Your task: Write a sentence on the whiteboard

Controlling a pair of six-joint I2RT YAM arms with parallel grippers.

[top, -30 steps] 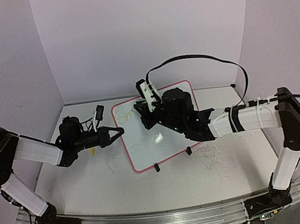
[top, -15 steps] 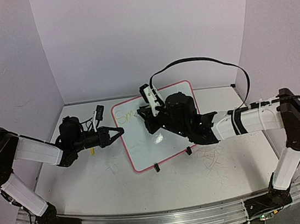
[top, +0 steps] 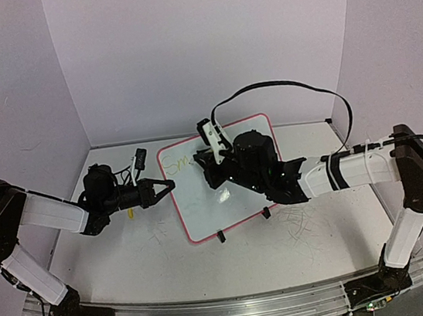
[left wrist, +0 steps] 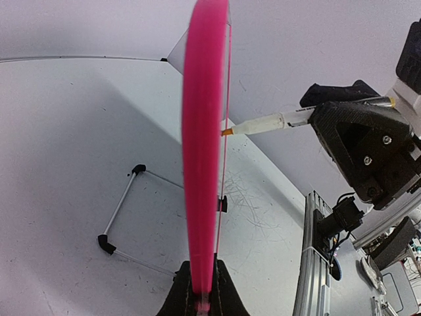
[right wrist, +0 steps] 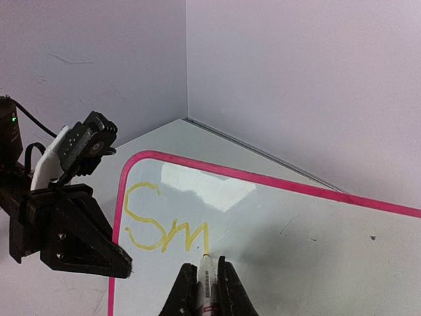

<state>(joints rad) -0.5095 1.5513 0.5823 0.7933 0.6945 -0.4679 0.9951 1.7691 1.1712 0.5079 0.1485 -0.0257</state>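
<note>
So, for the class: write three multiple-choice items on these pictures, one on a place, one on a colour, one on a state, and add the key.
1. Where does the left gripper hold the whiteboard?
A. on its frame edge
B. on a clip foot
C. nowhere

2. What colour are the written letters?
A. blue
B. yellow
C. black

3. What is the right gripper doing?
A. hanging open
B. shut on the marker
C. shut on nothing

Key:
1 A: the pink frame runs up from between its fingers.
2 B: "Sm" shows yellow in the right wrist view.
3 B: its fingers pinch the marker, with the tip at the board.
</note>
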